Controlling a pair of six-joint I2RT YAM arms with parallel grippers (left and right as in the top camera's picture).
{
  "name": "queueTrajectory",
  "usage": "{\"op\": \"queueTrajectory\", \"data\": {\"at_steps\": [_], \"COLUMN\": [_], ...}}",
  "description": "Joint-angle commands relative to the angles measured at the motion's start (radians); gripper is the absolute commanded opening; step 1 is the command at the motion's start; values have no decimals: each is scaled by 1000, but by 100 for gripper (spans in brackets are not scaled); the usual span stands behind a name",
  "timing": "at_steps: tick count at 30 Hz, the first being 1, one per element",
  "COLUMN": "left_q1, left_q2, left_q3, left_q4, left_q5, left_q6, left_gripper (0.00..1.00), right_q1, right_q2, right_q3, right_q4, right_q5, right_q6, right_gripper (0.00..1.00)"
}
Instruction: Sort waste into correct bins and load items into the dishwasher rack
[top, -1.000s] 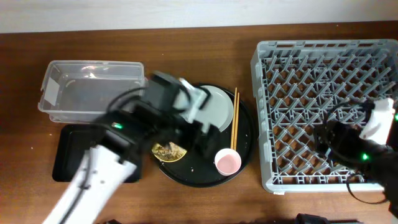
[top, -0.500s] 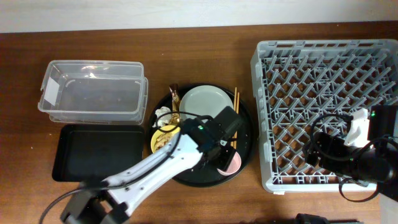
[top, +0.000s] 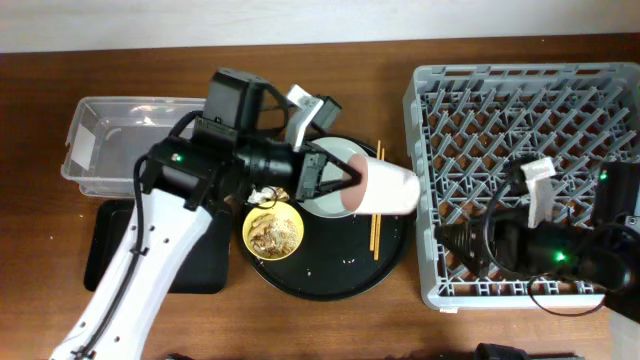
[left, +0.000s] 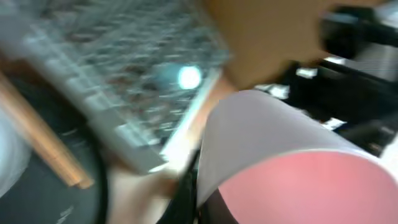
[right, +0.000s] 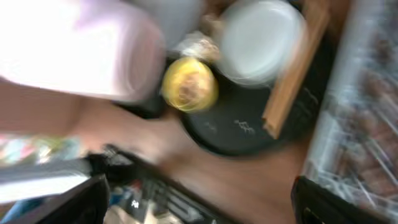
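Note:
My left gripper (top: 347, 181) is shut on the rim of the pink cup (top: 388, 187), which hangs on its side above the big round black tray (top: 330, 275), base toward the dishwasher rack (top: 520, 120). In the left wrist view the pink cup (left: 280, 155) fills the lower right and is blurred. The grey-green plate (top: 335, 155) is partly hidden under the arm. A yellow bowl (top: 273, 232) holds food scraps. Chopsticks (top: 377, 220) lie on the round tray's right side. My right gripper (top: 450, 243) is open over the rack's front left, facing the tray.
The clear tub (top: 100, 150) stands at the back left with the shallow black tray (top: 105, 255) in front of it. The right wrist view, blurred, shows the yellow bowl (right: 189, 84), plate (right: 261, 40), chopsticks (right: 292, 74) and rack edge (right: 367, 124).
My left gripper closed on the pink cup, lifted it off the round tray and turned it on its side. The right arm swung left over the rack's front left.

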Motion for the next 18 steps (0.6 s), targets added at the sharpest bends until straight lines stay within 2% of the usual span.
{"op": "queueTrajectory", "data": {"at_steps": [1,2,5,10,11,13,14,15,16,17,18], "left_q1": [5,5,1,-42,-42,-42,-42,-42,-42,-42,-41], "left_q2": [-3,-3,-3,-2,-2,-2,-2,-2,-2,-2,-2], "left_q3": [6,6,6,6,6,6,6,6,6,6,6], "left_q4": [57,57,68,132,132,132,132,132,132,132,130], "left_q5": [388,387,387,323,322,322,322,318,301,290,253], "left_q6": [40,39,39,39,39,39,39,39,39,39,39], "left_gripper": [1,1,1,1,1,1,1,4,24,76,100], "right_q1": [5,9,74,209,210,210,210,209,206,206,200], "right_q2": [6,7,15,74,80,81,81,79,75,65,49], "right_q3": [0,0,0,0,0,0,0,0,0,2,4], "right_q4": [72,80,121,150,158,175,175,175,175,175,175], "right_q5": [-431,-537,-555,-579,-579,-579,-579,-576,-550,-492,-418], "right_q6": [-127,-180,-175,-176,-175,-175,-175,-176,-175,-173,-150], "right_gripper": [96,97,96,69,69,57,55,43,43,43,43]}}
